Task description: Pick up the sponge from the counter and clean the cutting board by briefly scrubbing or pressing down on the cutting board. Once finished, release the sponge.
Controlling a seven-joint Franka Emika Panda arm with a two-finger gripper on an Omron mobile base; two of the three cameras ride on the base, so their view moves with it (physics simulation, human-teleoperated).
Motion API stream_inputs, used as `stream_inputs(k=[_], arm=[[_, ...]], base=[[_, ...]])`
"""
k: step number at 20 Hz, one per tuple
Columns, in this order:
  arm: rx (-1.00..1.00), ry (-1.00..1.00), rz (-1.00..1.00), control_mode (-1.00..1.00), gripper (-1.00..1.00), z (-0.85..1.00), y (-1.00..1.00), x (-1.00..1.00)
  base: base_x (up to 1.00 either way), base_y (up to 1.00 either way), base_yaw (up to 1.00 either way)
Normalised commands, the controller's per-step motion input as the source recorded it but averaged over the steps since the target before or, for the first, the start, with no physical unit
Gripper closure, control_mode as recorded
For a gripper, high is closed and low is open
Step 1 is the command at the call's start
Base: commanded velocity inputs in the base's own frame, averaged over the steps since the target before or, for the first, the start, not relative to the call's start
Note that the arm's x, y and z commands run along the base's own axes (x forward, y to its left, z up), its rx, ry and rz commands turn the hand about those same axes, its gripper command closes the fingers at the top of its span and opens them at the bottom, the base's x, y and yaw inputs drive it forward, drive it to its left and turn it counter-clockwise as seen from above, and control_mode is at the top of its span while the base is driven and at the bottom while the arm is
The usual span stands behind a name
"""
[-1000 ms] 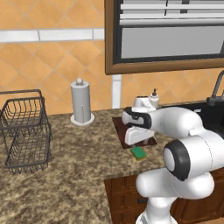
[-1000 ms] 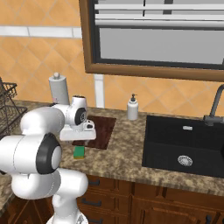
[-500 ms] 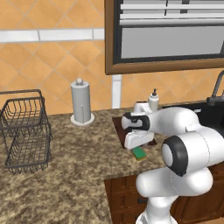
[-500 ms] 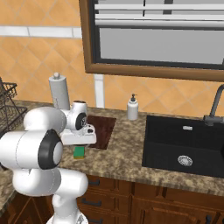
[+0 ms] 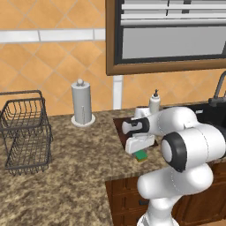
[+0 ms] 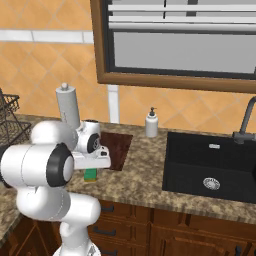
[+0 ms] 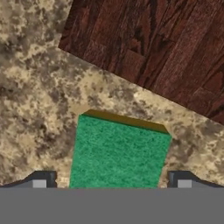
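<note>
At the far left of the left base view a black wire basket (image 5: 24, 130) stands on the counter (image 5: 66, 176), and to its right a paper towel roll (image 5: 82, 103) stands upright near the tiled wall. Further right lies the board (image 5: 121, 128), flat on the granite, with the white arm reaching over it. The sponge (image 5: 141, 155) sits on the counter just beside the board's near edge, apart from it, with a strip of granite between them. The gripper (image 5: 139, 149) hangs directly above the sponge, close to it. A soap bottle (image 5: 154, 102) stands behind the board, and the black sink (image 5: 212, 115) lies at the right.

In the right base view the towel roll (image 6: 67, 105) comes first, then the gripper (image 6: 92, 169) over the sponge (image 6: 90, 175), the board (image 6: 116, 146), the bottle (image 6: 151, 123) and the sink (image 6: 210, 167) with its faucet (image 6: 246, 120).

In the hand view the sponge (image 7: 118, 155) lies green side up between the two fingertips (image 7: 41, 180), which stand wide, one on each side of it and not pressing it. The board (image 7: 162, 48) fills the upper right, its edge clear of the sponge.
</note>
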Motion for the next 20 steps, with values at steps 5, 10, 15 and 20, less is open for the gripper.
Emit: stream_inputs(k=[5,10,15,20], arm=[[0.00,0.00,0.00,-1.00,-1.00,-0.09,0.00,0.09],[0.00,0.00,0.00,-1.00,1.00,-0.09,0.00,0.04],[0.00,0.00,0.00,-1.00,1.00,0.00,0.00,-0.01],[0.00,-0.02,-0.02,-1.00,1.00,0.20,0.00,-0.09]], base=[[0.00,0.00,0.00],[0.00,0.00,0.00],[0.00,0.00,0.00],[0.00,0.00,0.00]])
